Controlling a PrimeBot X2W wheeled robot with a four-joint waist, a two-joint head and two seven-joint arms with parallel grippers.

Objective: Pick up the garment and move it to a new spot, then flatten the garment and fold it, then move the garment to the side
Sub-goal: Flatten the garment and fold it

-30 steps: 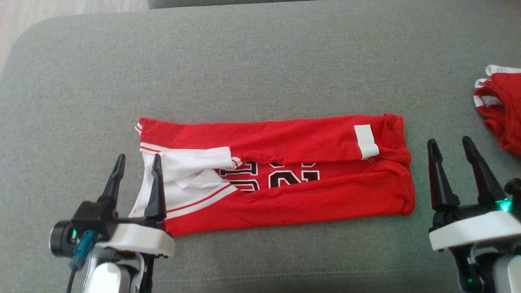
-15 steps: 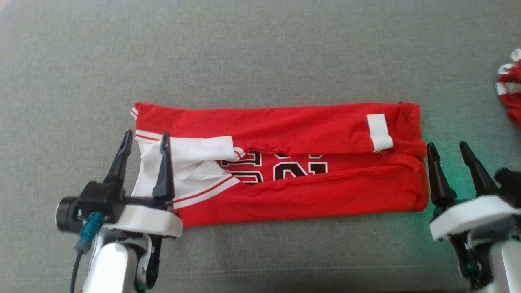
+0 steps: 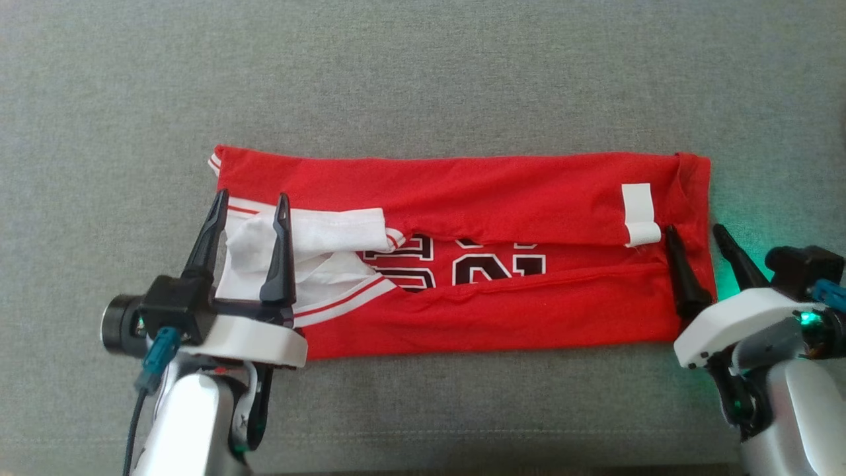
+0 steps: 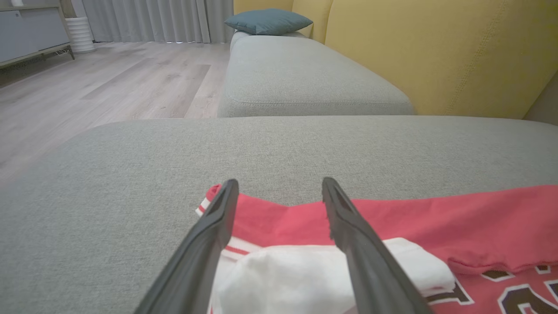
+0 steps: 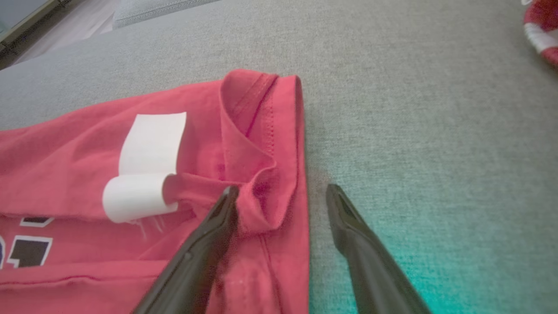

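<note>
With left jaws apart at lower left of the head view, straddling the white end of the folded red garment [image 3: 502,198]. With right jaws apart at lower right, astride its hemmed right edge. Stretched lengthwise mid-frame on the grey sofa seat [image 3: 423,73].

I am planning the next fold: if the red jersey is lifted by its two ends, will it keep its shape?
Probably not: the red jersey looks like thin, limp cloth, bunched at its right end, so its middle would likely sag. Its two folded flaps lie loose and may fall open.
</note>
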